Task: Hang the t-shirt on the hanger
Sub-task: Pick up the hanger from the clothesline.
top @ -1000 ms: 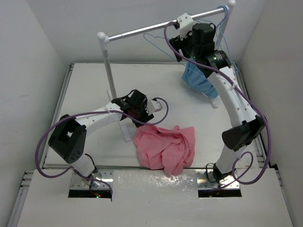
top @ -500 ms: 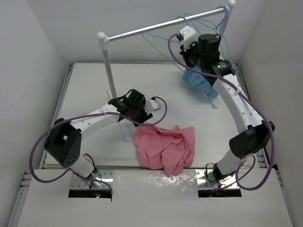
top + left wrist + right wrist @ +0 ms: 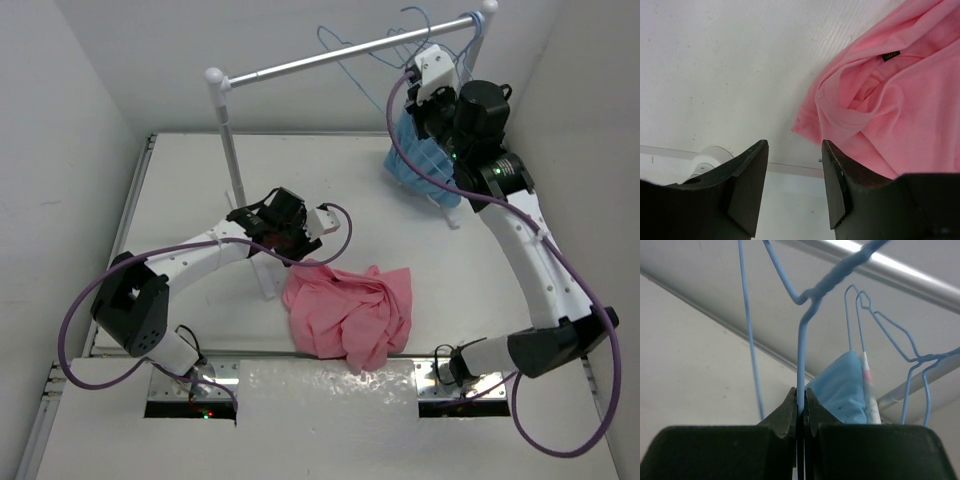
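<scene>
The salmon-pink t-shirt (image 3: 350, 312) lies crumpled on the table near the front; in the left wrist view the t-shirt (image 3: 895, 100) shows its collar tag. My left gripper (image 3: 290, 243) hovers just left of it, and that gripper (image 3: 794, 150) is open with nothing between its fingers. My right gripper (image 3: 410, 85) is raised by the rail. In the right wrist view the right gripper (image 3: 801, 392) is shut on a thin light-blue wire of the hanger (image 3: 801, 340). The hanger (image 3: 345, 52) sticks out up and left of it, above the rail.
A silver rail (image 3: 300, 65) on white posts (image 3: 228, 140) crosses the back. Other blue wire hangers (image 3: 890, 335) and a light-blue garment (image 3: 420, 165) hang at its right end. A post base (image 3: 707, 157) stands beside my left fingers. White walls enclose the table.
My right gripper has shut on the hanger wire and swung up and to the right with it; the hanger has risen at the rail. The left arm has barely moved.
</scene>
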`<state>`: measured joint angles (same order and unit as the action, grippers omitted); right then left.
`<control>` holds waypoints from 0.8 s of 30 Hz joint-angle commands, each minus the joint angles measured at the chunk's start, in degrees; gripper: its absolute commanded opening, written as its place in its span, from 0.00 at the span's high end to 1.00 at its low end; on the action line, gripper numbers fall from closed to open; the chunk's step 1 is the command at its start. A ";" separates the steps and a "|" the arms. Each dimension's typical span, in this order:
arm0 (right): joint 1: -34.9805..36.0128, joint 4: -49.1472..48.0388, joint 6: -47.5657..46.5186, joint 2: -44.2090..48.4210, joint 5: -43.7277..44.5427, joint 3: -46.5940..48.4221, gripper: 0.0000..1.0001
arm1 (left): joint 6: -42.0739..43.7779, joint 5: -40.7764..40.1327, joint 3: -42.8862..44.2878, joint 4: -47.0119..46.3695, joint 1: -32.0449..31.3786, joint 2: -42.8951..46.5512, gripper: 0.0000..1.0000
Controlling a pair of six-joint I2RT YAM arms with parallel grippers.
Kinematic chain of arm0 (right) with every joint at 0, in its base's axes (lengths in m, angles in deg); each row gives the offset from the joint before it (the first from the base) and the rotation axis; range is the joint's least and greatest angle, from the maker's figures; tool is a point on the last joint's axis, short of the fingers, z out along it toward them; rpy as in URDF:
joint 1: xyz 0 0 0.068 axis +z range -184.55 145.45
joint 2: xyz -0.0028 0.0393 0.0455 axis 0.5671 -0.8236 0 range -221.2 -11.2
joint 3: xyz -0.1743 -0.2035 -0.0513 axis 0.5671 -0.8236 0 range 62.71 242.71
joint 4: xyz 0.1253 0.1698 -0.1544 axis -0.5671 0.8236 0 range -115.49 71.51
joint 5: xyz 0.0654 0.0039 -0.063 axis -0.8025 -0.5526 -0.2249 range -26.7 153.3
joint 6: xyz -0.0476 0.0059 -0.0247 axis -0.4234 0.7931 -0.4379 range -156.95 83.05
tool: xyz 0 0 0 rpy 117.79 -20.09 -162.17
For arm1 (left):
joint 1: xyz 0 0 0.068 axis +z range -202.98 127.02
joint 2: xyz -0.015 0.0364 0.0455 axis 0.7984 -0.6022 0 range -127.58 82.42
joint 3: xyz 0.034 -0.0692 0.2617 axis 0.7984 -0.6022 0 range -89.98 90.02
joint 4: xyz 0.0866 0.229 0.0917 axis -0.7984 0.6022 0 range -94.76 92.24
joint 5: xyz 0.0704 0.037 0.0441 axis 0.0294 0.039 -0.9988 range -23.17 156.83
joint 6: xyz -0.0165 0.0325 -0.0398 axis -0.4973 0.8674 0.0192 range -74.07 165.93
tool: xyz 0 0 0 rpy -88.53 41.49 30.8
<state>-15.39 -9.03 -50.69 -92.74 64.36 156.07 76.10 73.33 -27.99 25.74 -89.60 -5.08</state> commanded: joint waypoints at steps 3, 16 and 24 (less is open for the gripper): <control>1.23 -3.98 1.08 6.55 -0.80 -7.12 1.00 | 0.50 1.67 1.11 -1.15 0.67 2.16 0.55; 6.16 -3.56 10.91 26.34 1.55 -38.42 1.00 | -3.01 16.17 4.10 0.79 0.50 -4.95 0.52; 6.24 10.07 17.33 30.63 15.63 -39.82 1.00 | -7.32 8.37 4.36 -4.66 -2.66 -9.52 0.49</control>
<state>-9.23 -2.60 -37.73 -64.61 73.65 116.88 70.86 84.43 -25.78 25.10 -90.69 -12.95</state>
